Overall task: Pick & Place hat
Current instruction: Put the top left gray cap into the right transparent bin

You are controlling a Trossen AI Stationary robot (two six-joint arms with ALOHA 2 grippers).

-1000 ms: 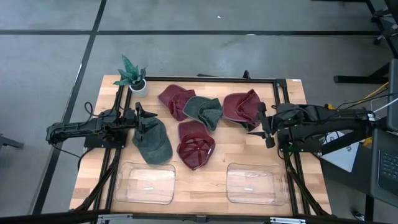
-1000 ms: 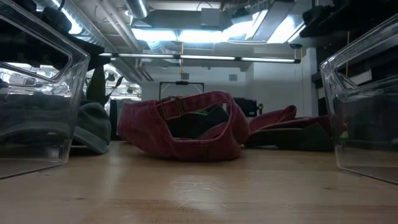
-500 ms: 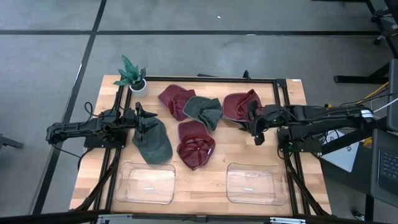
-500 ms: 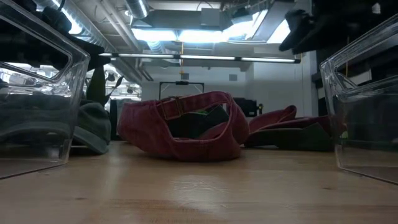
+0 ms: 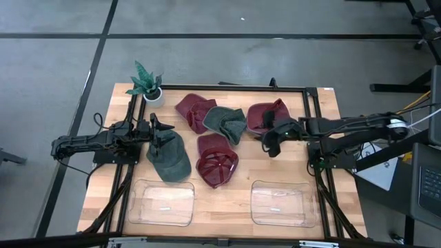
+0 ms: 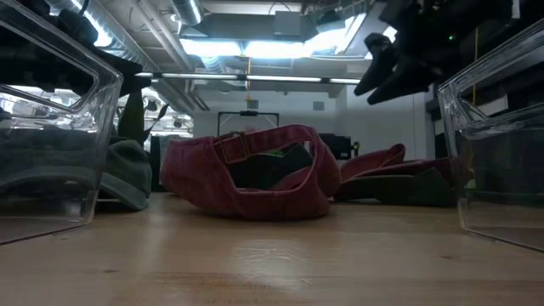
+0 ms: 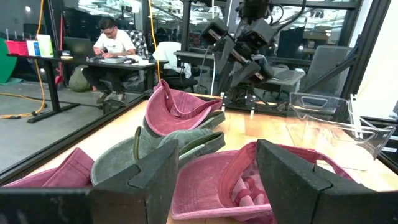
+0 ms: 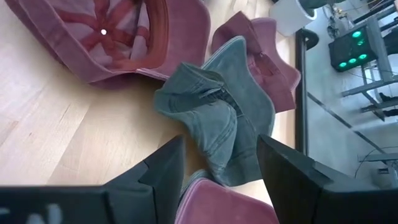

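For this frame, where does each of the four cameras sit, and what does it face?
High: overhead, straight down on both arms, five hats, two clear bins.
Low: table level, facing the upturned red hat; right gripper hangs above.
Left wrist: past open left gripper across hats to the right arm.
Right wrist: past open right gripper down at the middle green hat.
Shared: that green hat also shows from overhead.

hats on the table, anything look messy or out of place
Somewhat messy. The centre green hat lies crumpled, overlapping the maroon hat beside it, and another maroon hat sits upside down, its inside showing. Both clear bins look empty. Nothing seems damaged or spilled.
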